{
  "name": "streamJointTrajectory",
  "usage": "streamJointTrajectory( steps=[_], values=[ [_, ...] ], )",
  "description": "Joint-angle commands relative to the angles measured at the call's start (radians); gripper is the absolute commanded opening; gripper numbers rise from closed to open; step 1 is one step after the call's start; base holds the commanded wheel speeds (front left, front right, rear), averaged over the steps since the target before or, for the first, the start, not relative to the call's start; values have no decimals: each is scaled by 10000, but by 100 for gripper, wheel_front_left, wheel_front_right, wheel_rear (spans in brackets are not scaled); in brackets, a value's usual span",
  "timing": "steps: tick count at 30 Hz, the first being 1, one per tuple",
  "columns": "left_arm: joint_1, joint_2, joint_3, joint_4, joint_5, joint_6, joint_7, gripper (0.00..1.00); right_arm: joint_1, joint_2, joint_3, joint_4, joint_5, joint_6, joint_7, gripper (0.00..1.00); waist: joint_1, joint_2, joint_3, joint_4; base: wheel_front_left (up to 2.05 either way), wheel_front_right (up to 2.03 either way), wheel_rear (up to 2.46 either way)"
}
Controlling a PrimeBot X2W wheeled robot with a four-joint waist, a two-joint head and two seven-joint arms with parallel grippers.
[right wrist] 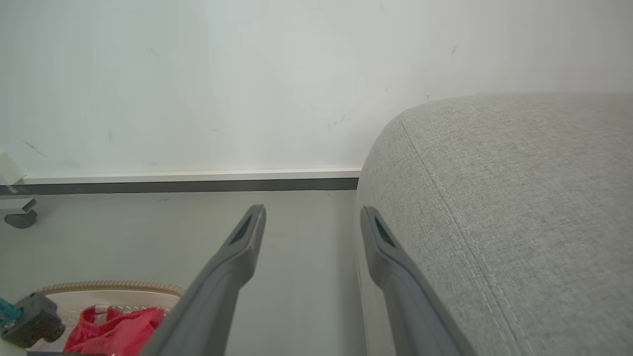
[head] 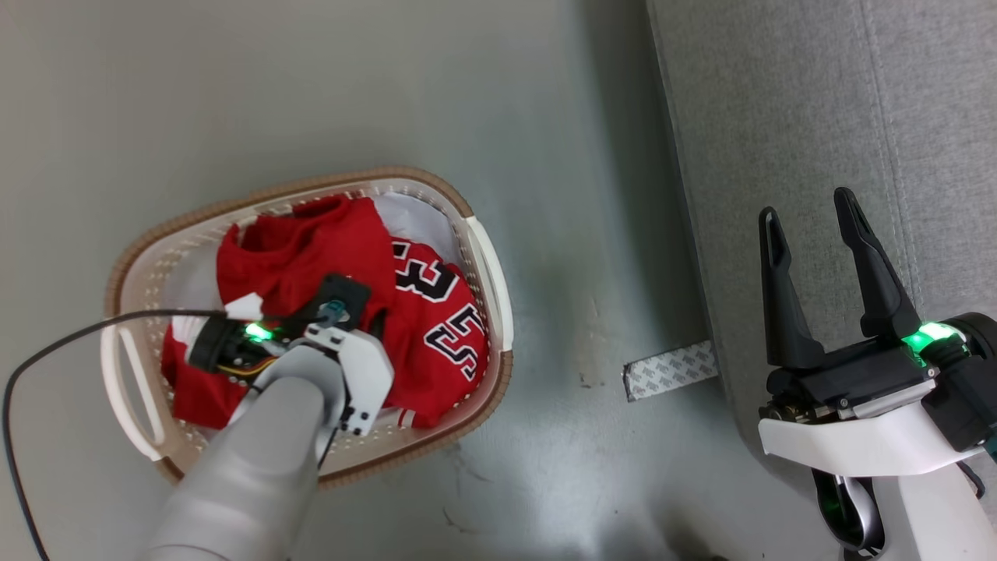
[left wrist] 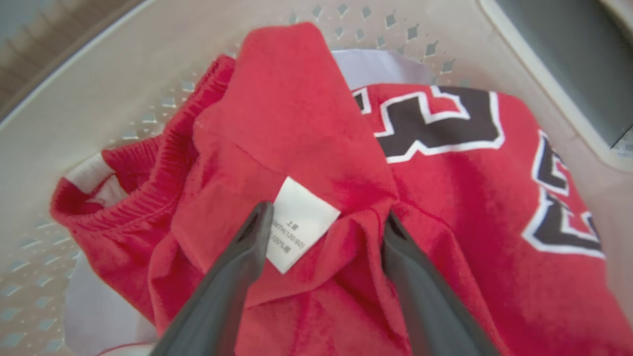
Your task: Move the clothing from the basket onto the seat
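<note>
Lying between basket point(head: 424, 178), seat point(head: 818, 117): tape point(head: 670, 370) (patterned).

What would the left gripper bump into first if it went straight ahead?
Most likely the red clothing in the basket, near its white tag; the left gripper looks almost on it.

Clothing point(left wrist: 296, 123) under left gripper point(left wrist: 326, 215): red. Numerals point(left wrist: 435, 123) right of it: black, white-edged. Tag point(left wrist: 301, 222) between the dark grey fingers point(left wrist: 237, 277): white, faint grey print. Basket point(head: 492, 273): cream walls with diamond perforations, brown rim. Seat point(head: 818, 117) beneath right gripper point(head: 808, 206): grey woven texture. Floor point(head: 389, 78): pale grey-green. Tape strip point(head: 670, 370) left of right gripper: white with repeating grey print. Wrist light point(head: 927, 339) behind its fingers: green.
</note>
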Motion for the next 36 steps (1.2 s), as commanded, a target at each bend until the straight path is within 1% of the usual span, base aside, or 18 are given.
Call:
streamJointTrajectory(
  steps=[1,2,3,4,5,9,13,16,19,25,31,36],
  values=[
    [-80,162,10,109,29,72,-116,100,-35,-20,18,-56,52,-21,3,100,-2,0,108,-55,0,0,0],
    [-121,196,34,145,-28,94,-143,91,-18,-20,25,-55,41,-21,3,100,-2,0,134,-60,0,0,0],
    [-142,213,40,182,-62,75,-186,49,-6,-20,27,-60,38,-21,3,100,-2,0,155,-63,0,0,0],
    [-148,223,31,221,-89,43,-204,13,2,-20,32,-51,35,-21,3,100,-2,0,164,-65,0,0,0],
    [-154,251,26,263,-129,13,-223,0,2,-20,38,-40,32,-21,3,100,-2,0,169,-69,0,0,0],
    [-145,230,52,365,-309,-164,-343,0,-83,-21,-24,82,-19,-21,3,100,-2,0,85,-17,0,0,0],
    [43,-27,377,80,-760,-365,-764,0,33,-21,-105,271,-93,-21,3,100,-2,0,-429,256,0,0,0],
    [473,-180,779,-397,-1295,-427,-898,0,256,-23,-152,490,-144,-21,3,100,-2,0,-1171,529,0,0,0],
    [1148,-316,1086,-1568,-1709,-503,-904,0,532,-26,-177,692,-100,-21,3,100,-2,0,-2062,829,0,0,0],
    [2885,-358,1466,-3466,-2002,-688,-899,0,1419,-29,-275,1171,-148,-22,3,100,-2,0,-4018,1534,0,0,0],
    [3920,-398,1534,-4590,-2269,-831,-901,0,2328,-29,-518,1645,-325,-23,3,100,-2,0,-5666,2237,0,0,0],
    [4393,-413,1494,-5281,-2510,-863,-899,0,2954,-27,-544,1950,-300,-21,3,100,-2,0,-6777,2589,0,0,0]
  ],
)
